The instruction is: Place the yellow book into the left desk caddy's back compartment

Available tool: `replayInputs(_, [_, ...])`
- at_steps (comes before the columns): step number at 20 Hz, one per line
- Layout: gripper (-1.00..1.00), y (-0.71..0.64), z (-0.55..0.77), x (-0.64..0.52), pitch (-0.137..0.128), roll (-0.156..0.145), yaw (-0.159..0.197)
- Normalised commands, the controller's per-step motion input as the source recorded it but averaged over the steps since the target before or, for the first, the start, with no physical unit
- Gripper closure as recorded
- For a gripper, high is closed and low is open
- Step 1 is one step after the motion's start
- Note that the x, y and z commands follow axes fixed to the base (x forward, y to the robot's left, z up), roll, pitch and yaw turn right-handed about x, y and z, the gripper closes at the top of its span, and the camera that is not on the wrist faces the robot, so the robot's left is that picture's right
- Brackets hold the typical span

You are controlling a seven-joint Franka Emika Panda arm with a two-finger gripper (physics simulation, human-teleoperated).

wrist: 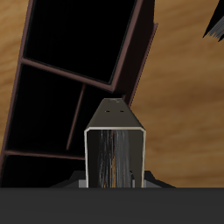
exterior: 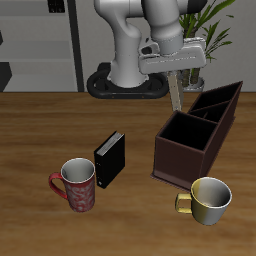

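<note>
Scanning from the red patterned mug (exterior: 78, 184) across: black book (exterior: 110, 158) standing on edge mid-table, then the dark reddish-brown left desk caddy (exterior: 186, 160), with a cream mug (exterior: 209, 199) near the table's front edge. Your gripper (exterior: 176, 72) hangs above the caddy's far end, clamped on the yellow book (exterior: 176, 93), which dangles upright below the fingers, clear of the table. In the wrist view the yellow book (wrist: 115, 150) runs straight out from the jaws, edge-on, pale tan boards with greyish page streaks, and the left desk caddy (wrist: 79, 83) sits beneath it with its partitions showing. The back compartment (exterior: 222, 98) is the slim partitioned end, farther back. Book looks thin, stiff, light; a smooth hardback cover could slip or swing if you hold only the top edge, so keep a firm pinch across both covers. Narrow slot, I'd guess, so square the book with the partition before lowering or a corner may catch the wall.
</note>
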Motion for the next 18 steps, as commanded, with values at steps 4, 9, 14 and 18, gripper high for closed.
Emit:
replayInputs(4, [1.0,0.1,-0.06,0.11,0.021,0.026,-0.007])
replayInputs(9, [1.0,0.19,-0.05,0.14,0.01,0.032,0.009])
replayInputs(14, [1.0,0.25,-0.08,0.09,0.024,0.049,-0.015])
replayInputs(18, [1.0,0.16,0.0,0.08,0.001,0.029,0.0])
